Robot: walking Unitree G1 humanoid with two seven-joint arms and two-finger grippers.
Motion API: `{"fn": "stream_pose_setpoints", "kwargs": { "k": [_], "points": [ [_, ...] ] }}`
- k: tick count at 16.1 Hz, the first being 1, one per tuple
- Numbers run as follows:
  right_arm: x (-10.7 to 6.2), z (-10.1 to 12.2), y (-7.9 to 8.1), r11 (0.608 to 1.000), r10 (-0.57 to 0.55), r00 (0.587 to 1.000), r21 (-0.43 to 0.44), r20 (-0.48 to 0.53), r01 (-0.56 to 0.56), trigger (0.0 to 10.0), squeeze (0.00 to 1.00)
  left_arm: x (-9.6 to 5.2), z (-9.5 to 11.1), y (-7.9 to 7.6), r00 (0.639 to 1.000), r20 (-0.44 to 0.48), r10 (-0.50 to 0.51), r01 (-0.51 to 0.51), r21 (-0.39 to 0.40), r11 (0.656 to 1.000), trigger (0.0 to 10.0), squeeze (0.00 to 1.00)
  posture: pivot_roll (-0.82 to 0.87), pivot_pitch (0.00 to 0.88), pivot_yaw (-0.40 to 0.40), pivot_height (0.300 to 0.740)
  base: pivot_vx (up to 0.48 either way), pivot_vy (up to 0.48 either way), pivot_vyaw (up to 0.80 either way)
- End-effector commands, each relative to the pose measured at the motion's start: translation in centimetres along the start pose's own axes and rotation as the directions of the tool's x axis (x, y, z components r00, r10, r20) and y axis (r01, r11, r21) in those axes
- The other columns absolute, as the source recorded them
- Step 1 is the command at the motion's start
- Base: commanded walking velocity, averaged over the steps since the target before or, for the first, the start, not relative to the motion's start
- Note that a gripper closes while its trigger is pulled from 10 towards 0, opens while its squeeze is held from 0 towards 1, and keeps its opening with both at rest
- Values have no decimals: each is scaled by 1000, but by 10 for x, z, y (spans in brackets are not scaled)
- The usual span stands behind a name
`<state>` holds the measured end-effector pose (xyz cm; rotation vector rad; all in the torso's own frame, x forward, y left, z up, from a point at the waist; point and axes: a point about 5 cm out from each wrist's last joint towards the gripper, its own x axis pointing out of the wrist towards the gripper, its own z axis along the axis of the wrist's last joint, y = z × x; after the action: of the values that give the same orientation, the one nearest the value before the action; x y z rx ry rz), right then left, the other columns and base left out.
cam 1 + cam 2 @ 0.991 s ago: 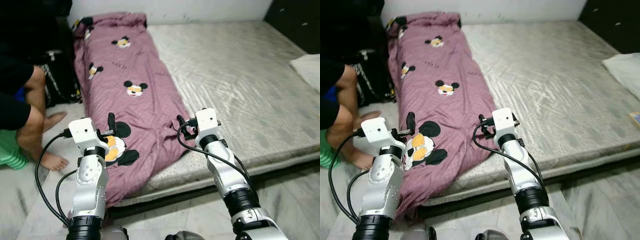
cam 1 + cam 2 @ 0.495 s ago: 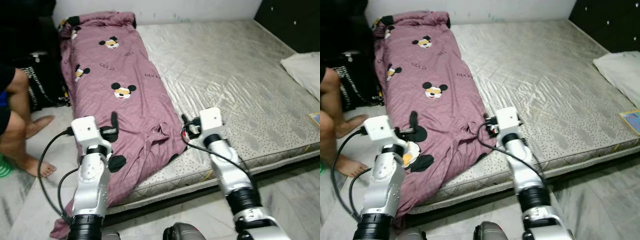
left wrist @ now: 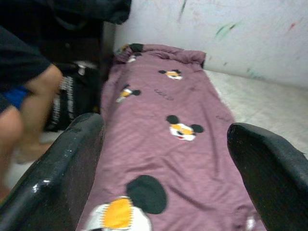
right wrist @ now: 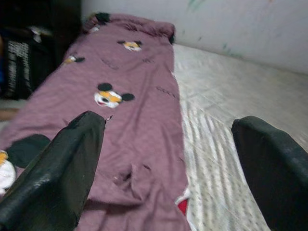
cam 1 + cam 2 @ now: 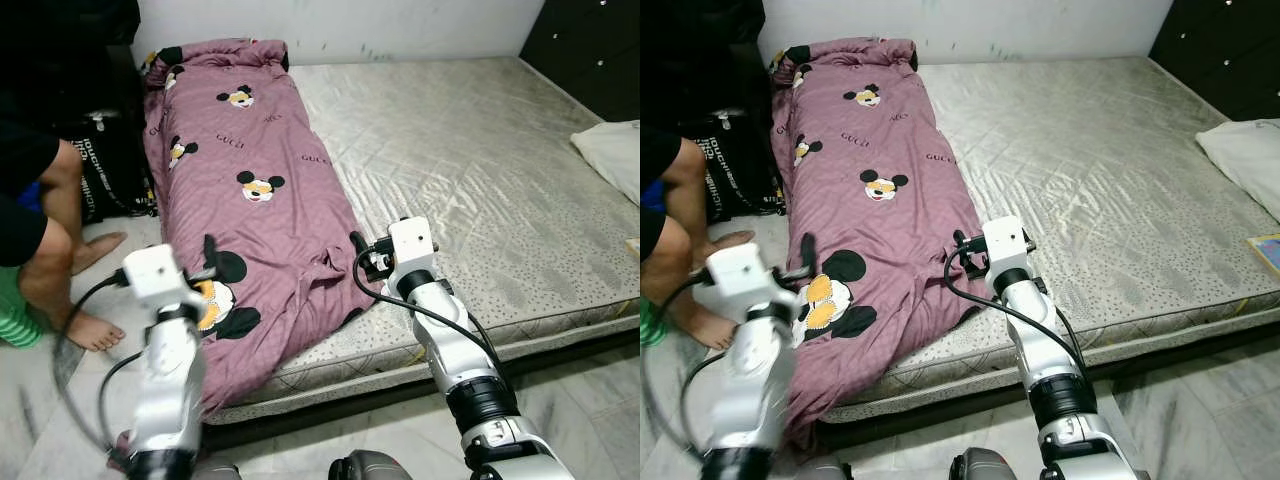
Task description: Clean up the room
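Lying along the mattress [image 5: 480, 150] from 12 to 7 o'clock, the blanket [image 5: 250, 210] is flanked by the left gripper [image 3: 163, 159] and right gripper [image 4: 168, 159], both spread wide, nothing held.

A person's bare foot [image 5: 92, 331] rests on the floor beside the mattress [image 5: 480, 160], outside the left jaws.

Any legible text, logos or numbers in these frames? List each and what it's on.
"GUCCI": printed repeatedly on the purple blanket between the cartoon mouse heads, for example near.
White lettering on the black bag beside the mattress: too blurred to read.
Colourful booklet at the mattress edge: print too small to read.
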<state>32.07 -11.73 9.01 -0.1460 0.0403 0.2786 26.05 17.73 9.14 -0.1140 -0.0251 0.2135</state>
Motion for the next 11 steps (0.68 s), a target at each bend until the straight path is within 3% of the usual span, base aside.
{"fn": "stream_pose_setpoints", "kwargs": {
  "k": [1, 2, 6, 11],
  "points": [
    [-4, 1, -7, 997, -5, 1000, 78, -12, 6, 10000, 0, -8, 5, 9, 1000, 20, 0, -1, 60, 998, 10000, 0, -9, 59, -62, 740, 0, 0, 0],
    [-7, 0, -9, 993, 1, 1000, 118, -16, 1, 10000, 0, -15, 4, 16, 1000, 19, 6, -7, 91, 996, 10000, 0, -8, 62, -64, 740, 0, 0, 0],
    [-27, 1, -20, 997, 1, 1000, 74, 6, -2, 10000, 0, -41, 4, 34, 999, 25, 22, -26, 179, 984, 10000, 0, -10, 82, -69, 740, 0, 0, 0],
    [-33, -2, -20, 997, -6, 1000, 73, -18, 7, 10000, 0, -45, 2, 32, 1000, -2, 20, -19, 179, 984, 10000, 0, -14, 106, -64, 740, 0, 0, 0]
  ]
}}
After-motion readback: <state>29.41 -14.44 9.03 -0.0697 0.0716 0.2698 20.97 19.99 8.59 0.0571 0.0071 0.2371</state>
